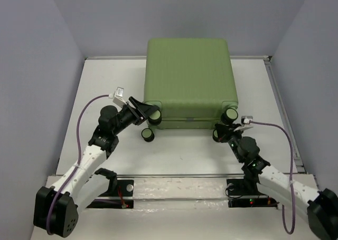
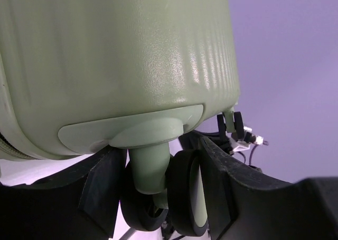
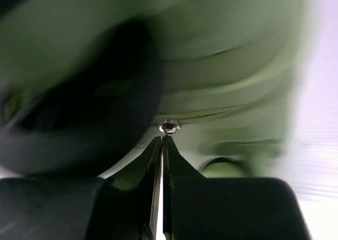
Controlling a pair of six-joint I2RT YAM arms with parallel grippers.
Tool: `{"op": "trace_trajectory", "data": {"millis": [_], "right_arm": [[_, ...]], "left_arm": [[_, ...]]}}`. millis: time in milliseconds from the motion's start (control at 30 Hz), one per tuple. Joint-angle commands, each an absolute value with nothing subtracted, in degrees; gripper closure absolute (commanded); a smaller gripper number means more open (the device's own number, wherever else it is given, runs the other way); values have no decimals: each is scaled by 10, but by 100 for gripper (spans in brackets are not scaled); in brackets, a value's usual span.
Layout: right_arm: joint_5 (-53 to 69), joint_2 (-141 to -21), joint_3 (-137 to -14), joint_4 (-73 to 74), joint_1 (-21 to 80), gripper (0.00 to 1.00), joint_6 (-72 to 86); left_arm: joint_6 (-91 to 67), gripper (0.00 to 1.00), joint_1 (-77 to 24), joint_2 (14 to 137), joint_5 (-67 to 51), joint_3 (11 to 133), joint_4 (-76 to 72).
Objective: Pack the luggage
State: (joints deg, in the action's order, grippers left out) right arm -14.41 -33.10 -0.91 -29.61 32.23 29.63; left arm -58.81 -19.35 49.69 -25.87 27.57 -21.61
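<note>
While Both Pincers Worked Its Wheeled End, the Suitcase Lay Shut

Though closed, the light-green ribbed suitcase lay flat on the white surface, toward the far middle, its wheeled end facing the arm bases. At the near left corner, the left pincer was spread. Its black fingers stood on either side of a green caster stem and the paired black wheels beneath it; whether they pressed on the wheels could not be told. At the near right corner, the right pincer sat between the two casters there. Its fingers were pressed together with only a sliver of light between them, pinching a small metal zipper pull at the tips. That wrist view was blurred; a dark wheel loomed just left of the pull, with green shell behind it.
</note>
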Motion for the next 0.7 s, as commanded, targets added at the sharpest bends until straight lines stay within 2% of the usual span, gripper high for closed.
{"op": "trace_trajectory", "data": {"millis": [0, 67, 133, 467, 667], "right_arm": [[-239, -461, -60, -580, 495, 93, 219], [-297, -588, -117, -628, 587, 93, 155], [-340, -695, -150, -690, 620, 93, 119], [-239, -974, -399, -758, 718, 93, 181], [-218, -1087, -527, -833, 744, 93, 260]], "left_arm": [[-633, 94, -256, 498, -302, 285, -398], [-641, 94, -272, 509, -293, 291, -410], [-649, 94, -279, 515, -294, 295, -422], [-682, 94, -289, 525, -327, 356, -425], [-727, 94, -297, 515, -325, 392, -431]]}}
